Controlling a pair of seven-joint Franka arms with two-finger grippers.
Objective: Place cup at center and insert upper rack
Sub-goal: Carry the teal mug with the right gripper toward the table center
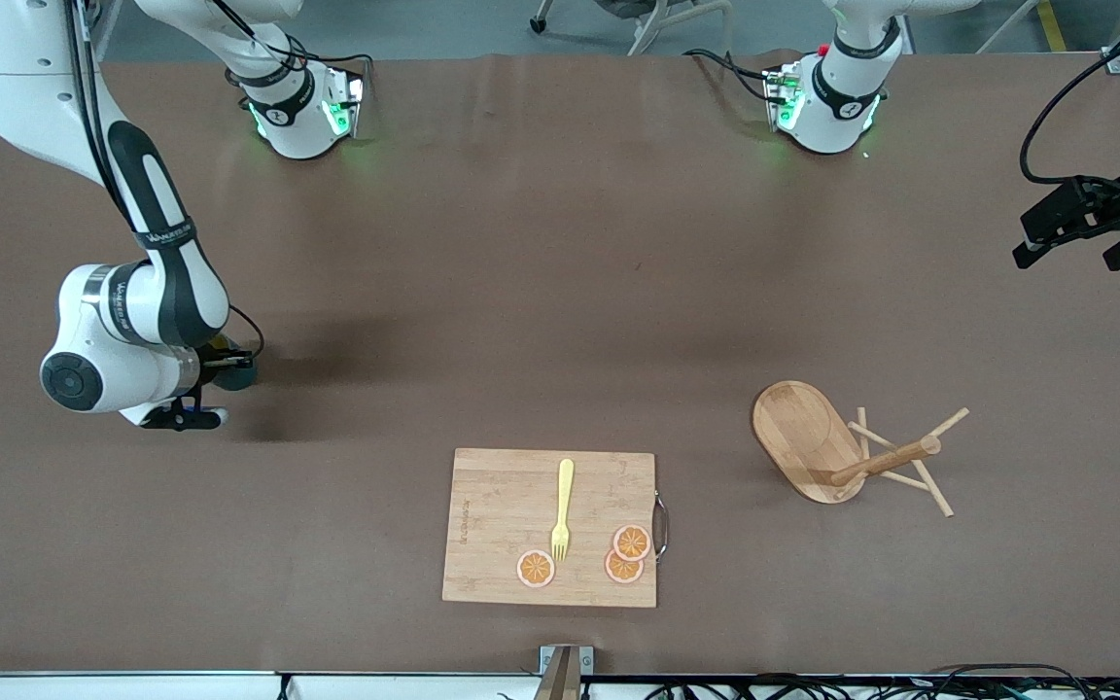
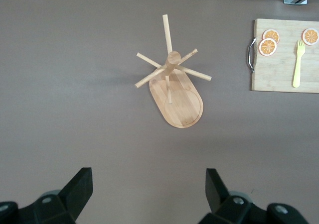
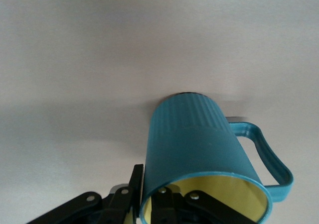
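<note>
The cup (image 3: 199,144), teal outside and yellow inside, stands upright on the table near the right arm's end. My right gripper (image 3: 148,189) is shut on its rim wall, with one finger outside and one inside. In the front view the right gripper (image 1: 226,362) and wrist hide most of the cup (image 1: 239,377). The upper rack (image 1: 847,452), a bamboo mug tree, stands upright toward the left arm's end. Its oval base (image 2: 179,104) and pegs show in the left wrist view. My left gripper (image 1: 1070,238) hangs open and empty over the table's edge, its jaws (image 2: 148,189) wide apart.
A bamboo cutting board (image 1: 497,506) lies near the front camera's edge, between cup and rack. It carries a yellow fork (image 1: 562,510) and three orange slices (image 1: 632,542). The same cutting board (image 2: 279,79) shows in the left wrist view.
</note>
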